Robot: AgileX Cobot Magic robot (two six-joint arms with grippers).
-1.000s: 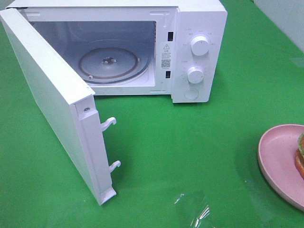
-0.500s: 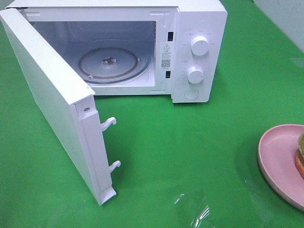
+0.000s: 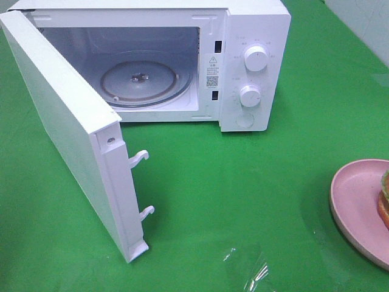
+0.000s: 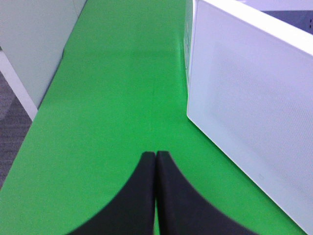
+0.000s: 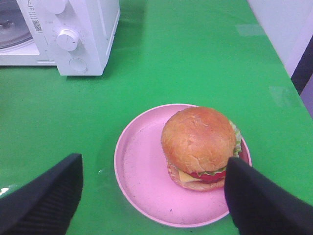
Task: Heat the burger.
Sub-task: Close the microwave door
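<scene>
Black fingers point(image 4: 146, 196) of my left gripper point(image 4: 155, 161) are pressed together, holding nothing, beside the open microwave door point(image 4: 254, 117). My right gripper point(image 5: 154, 196) is spread wide above the burger point(image 5: 199, 146), which sits on the pink plate point(image 5: 142, 176), right of the microwave point(image 3: 243, 61).

Left gripper point(image 4: 155, 161) has its two black fingers point(image 4: 139, 196) pressed flat together, nothing between them, sitting over the green table cover point(image 4: 112, 98). A big white panel point(image 4: 254, 112) stands just beside it, probably the microwave's door, hard to say from this angle.
</scene>
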